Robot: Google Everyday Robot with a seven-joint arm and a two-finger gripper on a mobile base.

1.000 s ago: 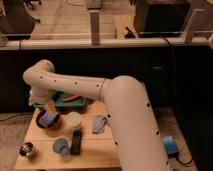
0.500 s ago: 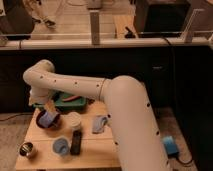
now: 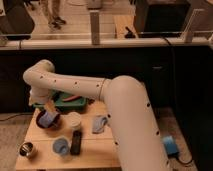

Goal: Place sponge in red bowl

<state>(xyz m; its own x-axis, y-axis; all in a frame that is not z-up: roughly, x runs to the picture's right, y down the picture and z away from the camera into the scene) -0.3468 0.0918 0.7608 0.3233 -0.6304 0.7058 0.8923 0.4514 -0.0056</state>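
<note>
The red bowl sits at the left of the wooden table. A blue-purple block that looks like the sponge lies inside it. My gripper hangs at the end of the white arm, just above the bowl's back rim and right over the sponge. It is not touching the sponge.
A green tray stands behind the bowl. A white cup, a black oblong object, a blue cup, a metal can and a grey-blue cloth are on the table. A blue object lies on the floor at right.
The arm and gripper stay over the bowl with almost no movement. A person in the background has walked on.
</note>
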